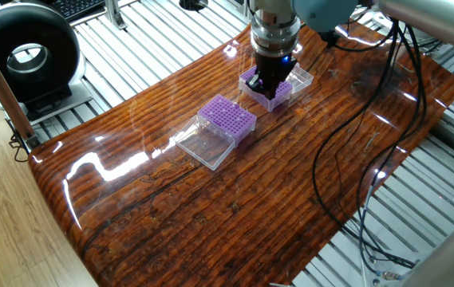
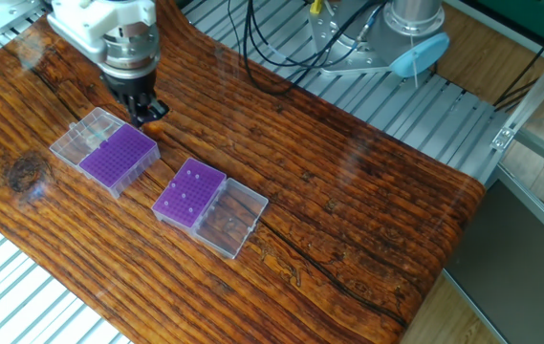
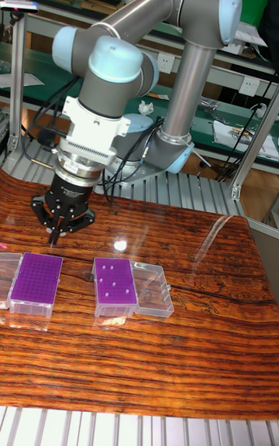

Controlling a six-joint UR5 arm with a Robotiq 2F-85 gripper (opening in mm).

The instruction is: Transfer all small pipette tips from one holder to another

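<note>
The gripper (image 2: 147, 113) hangs above the desk (image 2: 348, 220), just behind the far edge of a purple rack (image 2: 119, 156) whose clear lid (image 2: 85, 134) lies open beside it. Its jaws look nearly closed; whether they hold anything cannot be told. The small pipette tips (image 2: 187, 190) show as pale dots in the second purple rack (image 3: 114, 286), which stands well apart from the gripper with its own clear lid (image 2: 231, 220) open. Beyond both racks the wood lies broad toward the arm's base (image 3: 167, 153).
</note>
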